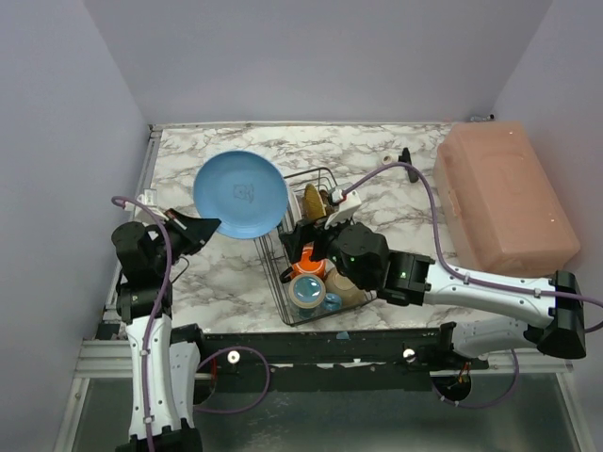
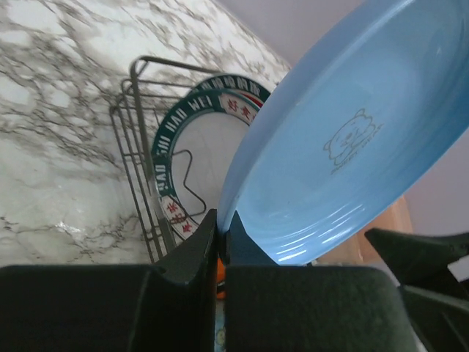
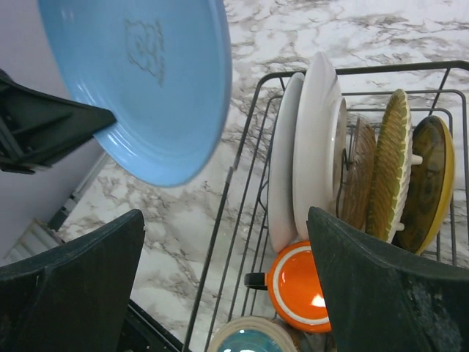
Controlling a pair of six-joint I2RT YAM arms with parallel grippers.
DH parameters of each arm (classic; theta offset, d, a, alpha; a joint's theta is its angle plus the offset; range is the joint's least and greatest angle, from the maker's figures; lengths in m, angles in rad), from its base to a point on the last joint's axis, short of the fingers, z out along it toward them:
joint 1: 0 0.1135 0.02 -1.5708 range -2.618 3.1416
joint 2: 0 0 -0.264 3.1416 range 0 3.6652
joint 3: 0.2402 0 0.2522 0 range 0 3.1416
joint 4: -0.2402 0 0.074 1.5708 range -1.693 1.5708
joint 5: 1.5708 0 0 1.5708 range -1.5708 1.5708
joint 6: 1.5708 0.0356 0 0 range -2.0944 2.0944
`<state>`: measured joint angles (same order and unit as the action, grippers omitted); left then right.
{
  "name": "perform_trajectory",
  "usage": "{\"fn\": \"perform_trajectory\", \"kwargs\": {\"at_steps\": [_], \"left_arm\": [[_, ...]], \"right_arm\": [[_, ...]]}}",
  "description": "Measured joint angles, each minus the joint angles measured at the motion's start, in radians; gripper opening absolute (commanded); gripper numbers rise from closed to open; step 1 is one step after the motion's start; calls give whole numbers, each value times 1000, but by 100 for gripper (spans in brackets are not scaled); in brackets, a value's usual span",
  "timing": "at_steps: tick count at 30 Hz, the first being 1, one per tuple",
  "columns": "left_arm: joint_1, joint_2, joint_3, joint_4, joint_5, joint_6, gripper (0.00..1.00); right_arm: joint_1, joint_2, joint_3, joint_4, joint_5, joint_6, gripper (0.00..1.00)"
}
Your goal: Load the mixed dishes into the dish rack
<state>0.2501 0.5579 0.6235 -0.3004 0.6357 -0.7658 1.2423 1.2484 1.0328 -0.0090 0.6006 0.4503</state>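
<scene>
The left fingers (image 2: 192, 253) were clenched on the blue plate (image 2: 344, 147), pinching its rim at about 8 o'clock in the top view. The plate hung tilted in the air, off the bench (image 1: 236, 268). It looked stiff, glazed and slick, probably breakable, and heavy enough to swing on so small a bite; the rim was the only sensible hold. The right fingers (image 3: 73, 286) were spread wide, grasping nothing, above the mug (image 3: 299, 286). The rack (image 3: 352, 71) lay at the blue plate's 4 o'clock, with plates (image 3: 319, 147) upright in it.

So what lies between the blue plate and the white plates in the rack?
Only the wire wall of the dish rack, over bare marble table, in the right wrist view.
</scene>
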Motion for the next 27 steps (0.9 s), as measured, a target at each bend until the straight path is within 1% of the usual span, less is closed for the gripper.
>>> {"fn": "perform_trajectory", "kwargs": {"at_steps": [4, 6, 10, 11, 12, 13, 14, 15, 16, 17, 18, 22, 23, 25, 27], "left_arm": [[-61, 21, -11, 26, 87, 47, 0], [-92, 24, -11, 30, 116, 72, 0], [-184, 24, -10, 23, 148, 140, 0], [-199, 26, -10, 14, 151, 157, 3], [-206, 29, -8, 6, 151, 167, 10], [-214, 33, 0, -11, 148, 183, 18], [-215, 39, 12, -27, 144, 195, 33], [-215, 46, 32, -50, 130, 212, 45], [-216, 54, 61, -83, 103, 231, 53], [-218, 58, 78, -103, 94, 238, 56], [-224, 64, 111, -142, 35, 257, 60], [-231, 73, 216, -305, -220, 316, 67], [-231, 71, 226, -325, -269, 323, 71], [-231, 38, 234, -376, -414, 334, 72], [-232, 1, 232, -409, -507, 335, 73]], "right_arm": [[-1, -35, -32, 68, -15, 15, 92], [-3, -47, -40, 95, -16, 25, 86], [-7, -53, -50, 149, -30, 37, 55], [-7, -53, -52, 159, -39, 40, 44], [-7, -53, -54, 166, -47, 39, 31], [-8, -53, -55, 169, -51, 39, 16], [-10, -53, -57, 171, -53, 36, 2], [-15, -51, -58, 173, -55, 30, 1], [-19, -47, -59, 171, -50, 24, 1], [-26, -38, -59, 169, -54, 23, 1], [-28, -26, -58, 175, -66, 25, 1], [-19, 18, -40, 160, -102, 32, 1], [-18, 37, -13, 135, -102, 37, 1], [-11, 95, 81, 59, -80, 46, 1], [5, 155, 182, -16, -30, 53, 1]]}}
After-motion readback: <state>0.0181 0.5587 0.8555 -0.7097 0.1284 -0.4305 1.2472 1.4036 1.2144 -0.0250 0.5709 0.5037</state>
